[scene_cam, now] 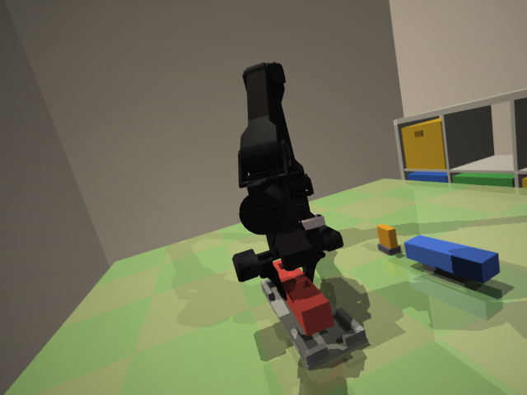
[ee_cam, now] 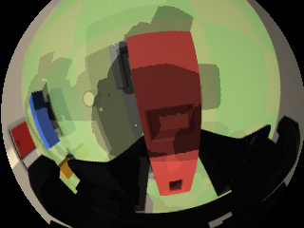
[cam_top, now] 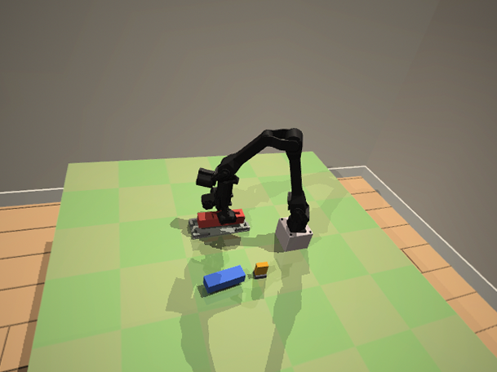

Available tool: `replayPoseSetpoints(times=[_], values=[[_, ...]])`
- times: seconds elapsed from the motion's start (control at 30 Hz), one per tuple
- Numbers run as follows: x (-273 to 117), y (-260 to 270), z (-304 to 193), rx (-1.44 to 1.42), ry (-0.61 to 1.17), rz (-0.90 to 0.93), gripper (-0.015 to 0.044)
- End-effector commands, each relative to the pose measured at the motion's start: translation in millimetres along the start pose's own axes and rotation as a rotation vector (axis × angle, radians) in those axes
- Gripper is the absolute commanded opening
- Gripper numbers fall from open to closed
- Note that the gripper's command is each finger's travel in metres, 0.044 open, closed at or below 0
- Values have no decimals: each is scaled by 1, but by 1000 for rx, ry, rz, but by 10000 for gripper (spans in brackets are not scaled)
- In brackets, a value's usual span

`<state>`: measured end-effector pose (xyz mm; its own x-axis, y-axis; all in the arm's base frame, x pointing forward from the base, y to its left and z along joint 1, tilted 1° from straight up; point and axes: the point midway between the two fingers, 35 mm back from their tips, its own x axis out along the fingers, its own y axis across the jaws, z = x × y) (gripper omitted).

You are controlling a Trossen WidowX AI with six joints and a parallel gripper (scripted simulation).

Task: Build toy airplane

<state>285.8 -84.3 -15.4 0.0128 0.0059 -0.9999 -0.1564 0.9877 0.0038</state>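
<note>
The arm's gripper (cam_top: 227, 219) (scene_cam: 296, 282) (ee_cam: 169, 133) is closed on the sides of the red fuselage, above the grey cradle (cam_top: 217, 231) (scene_cam: 317, 359) (ee_cam: 120, 71). The fuselage (cam_top: 205, 219) (scene_cam: 310, 308) (ee_cam: 163, 49) is a long block with a large square socket in its top and a smaller one near one end; whether it touches the cradle, I cannot tell. The blue wing (cam_top: 224, 278) (scene_cam: 450, 257) (ee_cam: 44, 121), a long plain bar, lies well apart from the cradle. The small orange fin (cam_top: 261, 269) (scene_cam: 386, 236) (ee_cam: 66, 168) stands upright on a dark base, also apart from the cradle.
</note>
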Motion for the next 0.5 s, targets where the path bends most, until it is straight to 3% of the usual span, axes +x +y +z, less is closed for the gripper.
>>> replayPoseSetpoints(times=[0.0,0.33,0.47], values=[[0,0,0,0,-1,-1,162],[0,0,0,0,-1,-1,425],[0,0,0,0,-1,-1,440]])
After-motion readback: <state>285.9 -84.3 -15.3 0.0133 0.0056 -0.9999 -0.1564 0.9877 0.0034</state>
